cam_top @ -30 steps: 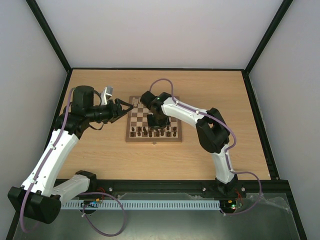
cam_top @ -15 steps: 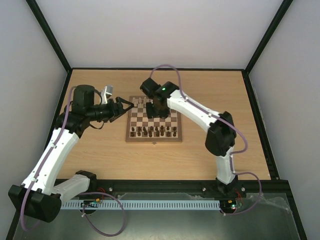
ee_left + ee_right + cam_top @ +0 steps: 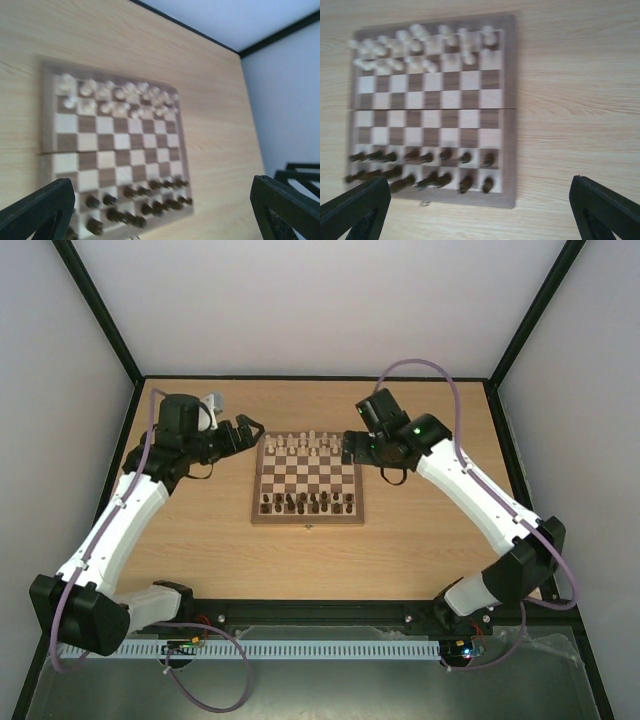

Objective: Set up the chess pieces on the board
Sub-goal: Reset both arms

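Observation:
The board (image 3: 307, 472) lies in the middle of the table. The dark brown chess pieces (image 3: 305, 504) stand in two rows along its near side, some of them leaning in the right wrist view (image 3: 420, 167) and blurred in the left wrist view (image 3: 145, 200). Pale cream chessmen (image 3: 305, 445) fill the two far rows. My left gripper (image 3: 250, 432) hovers off the board's far left corner, open and holding nothing (image 3: 161, 200). Off the far right corner my right gripper (image 3: 352, 445) is also open and holds nothing (image 3: 480, 200).
A black frame rail (image 3: 310, 377) borders the table at the back and along both sides, with white walls beyond. A small metal latch (image 3: 424, 203) sticks out from the board's near edge. Bare wood table (image 3: 440, 500) lies to the right of the board.
My right gripper has lifted off the board's middle, swung to the far right corner and opened. My left gripper has drawn back toward the far left and opened wider.

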Robot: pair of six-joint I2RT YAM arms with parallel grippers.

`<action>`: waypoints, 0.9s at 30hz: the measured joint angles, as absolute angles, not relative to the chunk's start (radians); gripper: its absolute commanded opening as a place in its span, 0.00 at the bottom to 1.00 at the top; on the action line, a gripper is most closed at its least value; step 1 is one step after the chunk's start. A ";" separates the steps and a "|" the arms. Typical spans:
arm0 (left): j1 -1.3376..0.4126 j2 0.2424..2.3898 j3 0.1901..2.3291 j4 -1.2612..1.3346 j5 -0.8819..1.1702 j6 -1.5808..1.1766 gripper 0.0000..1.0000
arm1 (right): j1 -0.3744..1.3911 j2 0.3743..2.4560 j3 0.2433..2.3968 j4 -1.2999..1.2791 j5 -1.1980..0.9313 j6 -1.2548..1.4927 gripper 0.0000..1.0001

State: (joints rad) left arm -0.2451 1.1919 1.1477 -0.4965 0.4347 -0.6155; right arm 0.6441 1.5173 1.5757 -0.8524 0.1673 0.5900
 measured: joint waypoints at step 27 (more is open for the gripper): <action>-0.241 0.634 0.358 0.126 -0.325 -0.455 0.99 | 0.595 0.879 0.547 0.044 0.563 0.409 0.99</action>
